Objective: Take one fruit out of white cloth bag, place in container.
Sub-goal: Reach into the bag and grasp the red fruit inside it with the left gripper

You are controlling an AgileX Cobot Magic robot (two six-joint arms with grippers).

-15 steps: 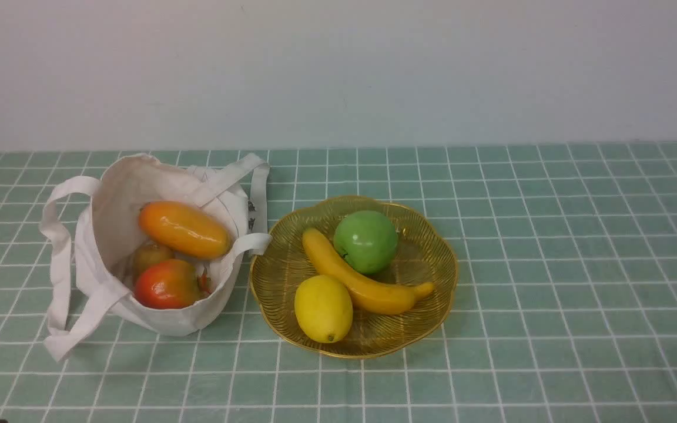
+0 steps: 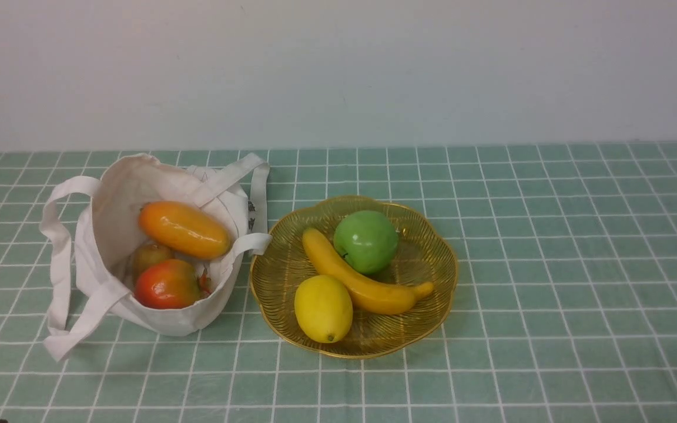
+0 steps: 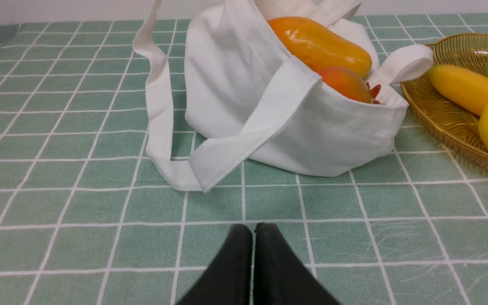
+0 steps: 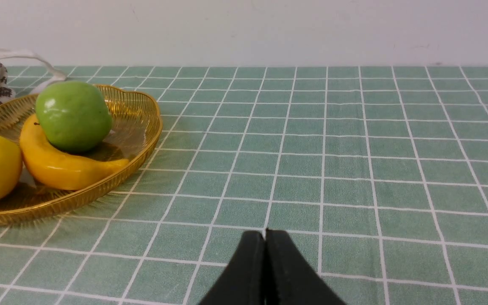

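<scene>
The off-white cloth bag point(image 2: 116, 200) at the left of the frame is matt woven canvas, softly creased. The round red-to-orange fruit point(image 2: 167, 286) inside it is smooth and glossy. The golden-yellow wire basket point(image 2: 429, 258) at centre gleams, finely ribbed, metal or plastic unclear, on a green checked surface point(image 2: 550, 264) of matt cloth.

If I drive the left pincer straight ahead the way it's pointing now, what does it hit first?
Probably the white cloth bag: the shut left pincer points across the tablecloth at its near side, where a strap handle lies folded. Whether strap or bag wall comes first, I cannot tell.
</scene>
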